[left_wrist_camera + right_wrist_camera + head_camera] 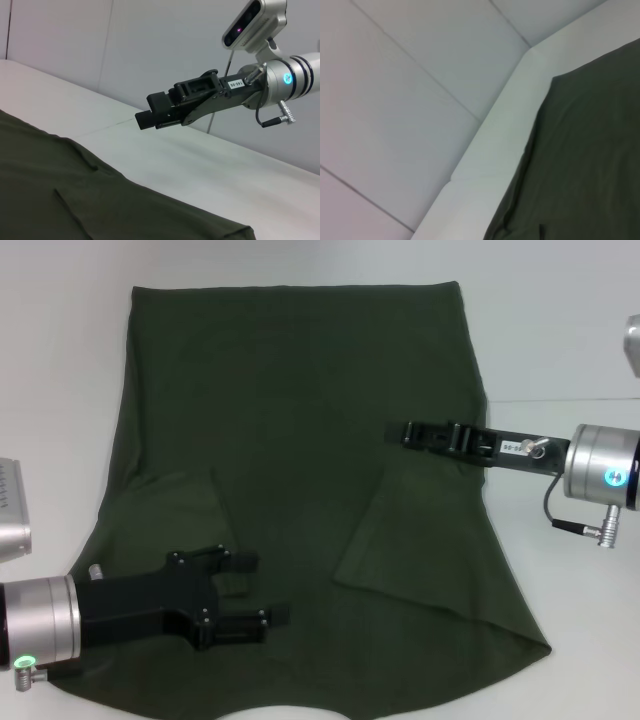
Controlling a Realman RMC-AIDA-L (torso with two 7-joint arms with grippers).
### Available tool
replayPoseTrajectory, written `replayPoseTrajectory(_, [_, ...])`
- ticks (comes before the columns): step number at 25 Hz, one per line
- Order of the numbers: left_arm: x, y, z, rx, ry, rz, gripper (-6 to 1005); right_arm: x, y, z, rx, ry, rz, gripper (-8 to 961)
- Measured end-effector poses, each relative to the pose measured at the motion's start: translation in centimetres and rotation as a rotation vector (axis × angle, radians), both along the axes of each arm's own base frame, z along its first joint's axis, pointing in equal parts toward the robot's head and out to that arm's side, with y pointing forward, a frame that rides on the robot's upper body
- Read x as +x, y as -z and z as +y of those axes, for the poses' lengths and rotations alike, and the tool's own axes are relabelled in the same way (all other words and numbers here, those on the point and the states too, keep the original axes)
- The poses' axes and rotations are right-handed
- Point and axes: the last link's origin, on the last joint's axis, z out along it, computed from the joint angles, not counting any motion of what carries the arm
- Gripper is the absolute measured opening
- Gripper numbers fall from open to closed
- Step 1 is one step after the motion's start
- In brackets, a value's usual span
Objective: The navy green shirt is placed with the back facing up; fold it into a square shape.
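Navy green shirt [300, 440] lies flat on the white table [60, 390], both sleeves folded inward (plain side up). Left gripper [262, 588] at 7 o'clock over the shirt, released, holding nothing. Right gripper [405, 433] at 3 o'clock above its edge, partly open, empty.

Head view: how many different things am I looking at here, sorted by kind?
Shirts: 1, the navy green shirt, spread flat with both sleeves folded in.
Grippers: 2, the left gripper open over the shirt's near part, the right gripper partly open above its right side.
Tables: 1, the white table.
Total: 4
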Motion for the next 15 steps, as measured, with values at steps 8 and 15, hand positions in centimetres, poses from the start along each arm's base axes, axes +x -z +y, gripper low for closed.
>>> replayPoseTrajectory(8, [-0.5,-0.9,0.2,0.030,-0.021,-0.010,876,1.0,-0.8,-0.5,0.049,-0.039,-0.009,580])
replayPoseTrajectory(15, [-2.3,-2.8,-0.1,0.070,-0.096,-0.013,875,1.1,0.6,-1.9,0.104,-0.192,-0.043,839])
